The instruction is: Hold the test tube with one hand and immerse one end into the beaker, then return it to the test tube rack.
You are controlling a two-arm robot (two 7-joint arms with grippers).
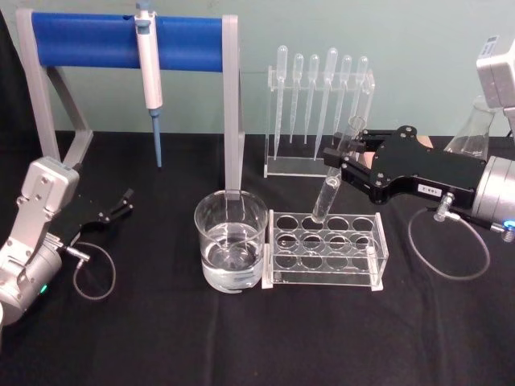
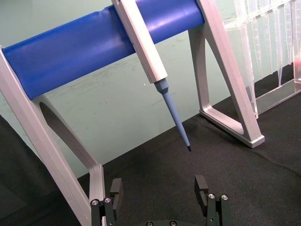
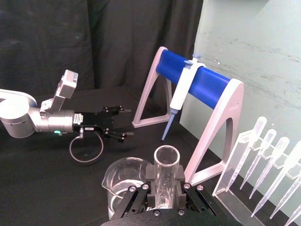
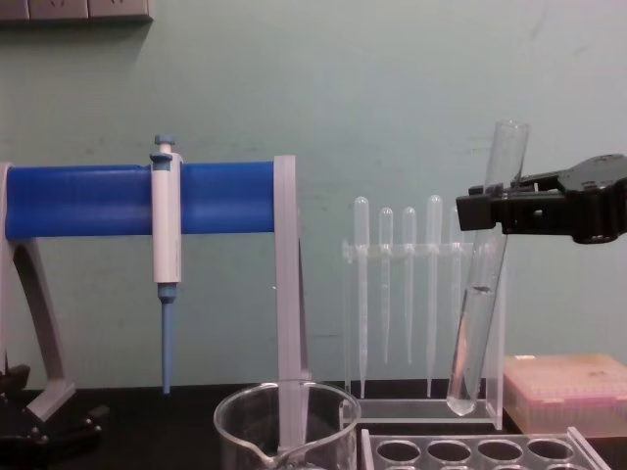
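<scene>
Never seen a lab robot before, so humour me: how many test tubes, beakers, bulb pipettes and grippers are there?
test tube: 1
beaker: 1
bulb pipettes: 6
grippers: 2, left gripper and right gripper
Total: 10

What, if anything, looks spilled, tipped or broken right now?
Nothing is spilled or broken. The test tube, gripped by the right end effector, leans off vertical above the rack, its bottom clear of the holes. The beaker stands upright beside the rack. The left end effector sits open at the left.

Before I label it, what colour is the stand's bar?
The bar is blue; left wrist view.
</scene>
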